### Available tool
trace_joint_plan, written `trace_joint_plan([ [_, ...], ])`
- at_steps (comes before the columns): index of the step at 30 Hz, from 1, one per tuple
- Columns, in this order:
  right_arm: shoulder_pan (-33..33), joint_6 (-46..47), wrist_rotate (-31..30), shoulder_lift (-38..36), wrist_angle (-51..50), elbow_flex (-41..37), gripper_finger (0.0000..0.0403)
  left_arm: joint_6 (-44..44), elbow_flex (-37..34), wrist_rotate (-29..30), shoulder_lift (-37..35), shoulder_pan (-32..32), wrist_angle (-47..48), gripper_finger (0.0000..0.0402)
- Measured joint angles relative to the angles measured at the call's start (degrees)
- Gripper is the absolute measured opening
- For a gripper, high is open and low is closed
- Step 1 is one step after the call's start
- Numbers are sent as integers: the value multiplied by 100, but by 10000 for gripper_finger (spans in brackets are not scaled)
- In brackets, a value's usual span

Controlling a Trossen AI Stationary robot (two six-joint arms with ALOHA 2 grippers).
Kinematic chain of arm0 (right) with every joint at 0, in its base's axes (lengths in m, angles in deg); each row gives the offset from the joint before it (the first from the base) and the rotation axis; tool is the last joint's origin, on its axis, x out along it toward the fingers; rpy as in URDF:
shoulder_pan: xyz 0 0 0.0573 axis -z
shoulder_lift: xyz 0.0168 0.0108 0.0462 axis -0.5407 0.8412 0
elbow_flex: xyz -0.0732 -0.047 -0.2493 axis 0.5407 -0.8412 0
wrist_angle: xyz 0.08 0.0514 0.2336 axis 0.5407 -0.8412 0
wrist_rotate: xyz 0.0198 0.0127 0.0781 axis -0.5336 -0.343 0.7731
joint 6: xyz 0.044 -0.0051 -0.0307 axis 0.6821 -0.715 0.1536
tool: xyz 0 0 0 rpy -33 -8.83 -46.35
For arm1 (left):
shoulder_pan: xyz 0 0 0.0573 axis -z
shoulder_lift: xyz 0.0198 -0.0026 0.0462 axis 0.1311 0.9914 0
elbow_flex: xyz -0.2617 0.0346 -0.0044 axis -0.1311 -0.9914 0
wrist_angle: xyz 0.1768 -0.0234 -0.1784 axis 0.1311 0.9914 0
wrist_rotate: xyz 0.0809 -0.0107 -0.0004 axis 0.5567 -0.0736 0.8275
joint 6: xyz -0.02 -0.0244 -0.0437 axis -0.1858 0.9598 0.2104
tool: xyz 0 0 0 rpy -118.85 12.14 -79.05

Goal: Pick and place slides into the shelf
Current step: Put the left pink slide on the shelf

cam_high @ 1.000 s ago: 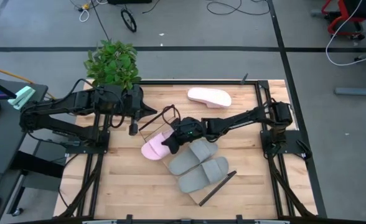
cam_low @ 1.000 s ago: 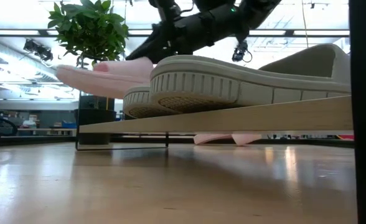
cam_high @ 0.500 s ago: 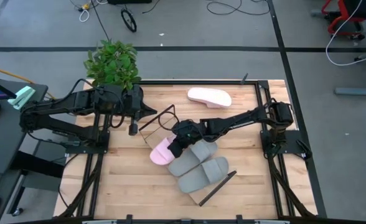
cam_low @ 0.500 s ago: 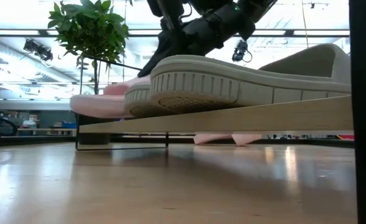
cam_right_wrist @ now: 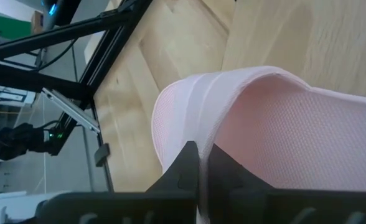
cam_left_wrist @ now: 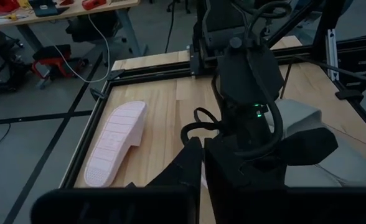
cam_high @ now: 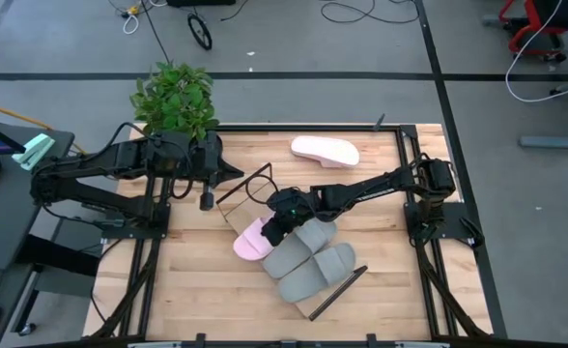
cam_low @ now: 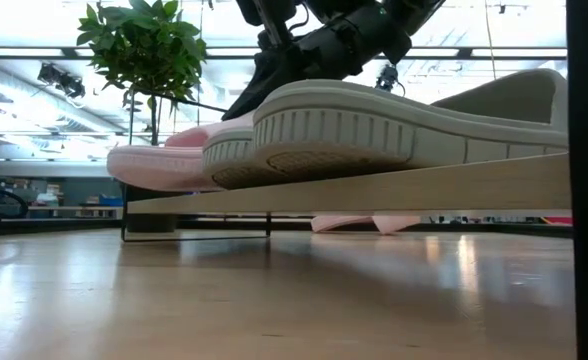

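The right gripper [cam_high: 276,220] is clamped on the strap of a pink slide [cam_high: 250,239], holding it over the near-left end of the shelf [cam_high: 337,287] beside two grey slides [cam_high: 303,258] already lying side by side on the board. The low view shows the pink slide's toe [cam_low: 159,165] jutting past the board's end, roughly level with the grey soles, so it looks nearly set down but not yet released. The second pink slide [cam_high: 325,150] lies well apart near the table's far edge.

The sandal looks light and springy, thick foam that should give under the fingers rather than slip; the wide strap, as the right wrist view [cam_right_wrist: 233,93] shows, is the natural place to pinch, with one finger under the arch and one over it.

The right arm reaches low and long across the table from its post on the right, wrist bent down toward the shelf. The left gripper [cam_high: 234,173] waits beside the potted plant [cam_high: 176,97], its fingers together.
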Motion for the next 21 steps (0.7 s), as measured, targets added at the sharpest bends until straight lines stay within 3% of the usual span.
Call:
trace_joint_plan([
  [11,0,45,52,0,-50,0,9,-15,2,0,0,0,2,10],
  [21,2,142,304,0,-78,0,11,-13,2,0,0,0,4,24],
])
